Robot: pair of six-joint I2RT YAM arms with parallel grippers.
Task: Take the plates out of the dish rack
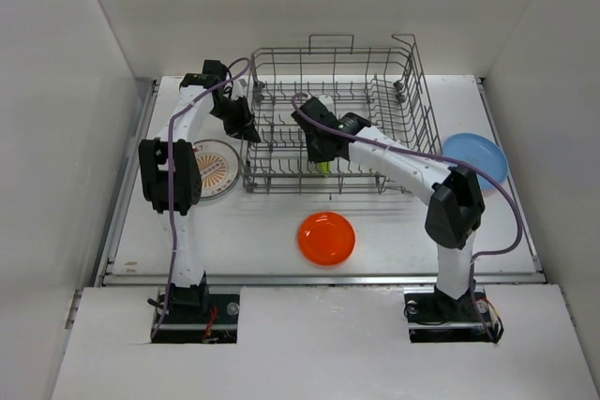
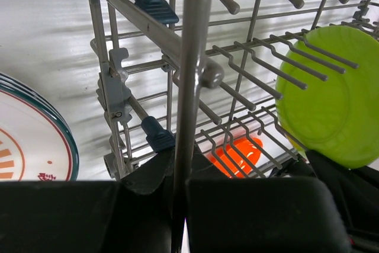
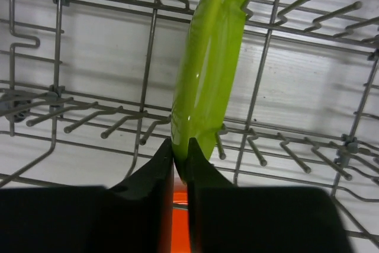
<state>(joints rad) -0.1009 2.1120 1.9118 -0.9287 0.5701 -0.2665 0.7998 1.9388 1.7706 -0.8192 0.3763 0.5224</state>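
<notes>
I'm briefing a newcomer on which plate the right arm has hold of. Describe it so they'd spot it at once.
Find the grey wire dish rack at the table's far middle. Among its near-side tines a lime green plate stands on edge, its rim pinched by the right gripper. The orange plate, blue plate and sunburst plate lie flat outside the rack.

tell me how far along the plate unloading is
Done: orange plate, blue plate and sunburst plate lie on the table outside the dish rack. In hand: right tool pinches the lime green plate in the rack; left tool grips a rack wire. Left: lift it out.
</notes>
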